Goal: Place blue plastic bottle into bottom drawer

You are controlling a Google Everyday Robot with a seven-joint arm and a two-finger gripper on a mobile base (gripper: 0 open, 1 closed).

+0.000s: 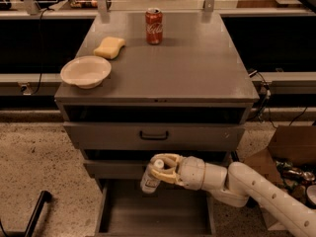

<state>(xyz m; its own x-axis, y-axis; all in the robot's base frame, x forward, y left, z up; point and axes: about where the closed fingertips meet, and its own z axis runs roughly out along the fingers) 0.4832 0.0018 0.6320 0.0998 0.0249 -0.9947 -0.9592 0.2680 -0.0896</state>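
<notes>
Camera view: the gripper (159,168) hangs over the open bottom drawer (148,214), at the end of the white arm (247,184) that reaches in from the right. Its yellowish fingers (165,158) are closed around the neck and shoulder of the blue plastic bottle (149,181). The bottle hangs roughly upright below them, white cap up between the fingers, its base clear of the drawer floor.

The pickup and carry look finished. What seems left is lowering the bottle, releasing it and withdrawing.

Directly below the fingers lies bare grey drawer floor, with open floor to their left and towards the camera. The drawer's left wall (102,207) is well to their left. Just behind the fingers is the front of the drawer above (113,169), so there is little room that way. Above that is the handled drawer (153,135). Far above and behind the fingers, on the cabinet top (197,68), stand the red soda can (153,26), a yellow sponge (109,47) and a white bowl (85,71), all out of the path.
</notes>
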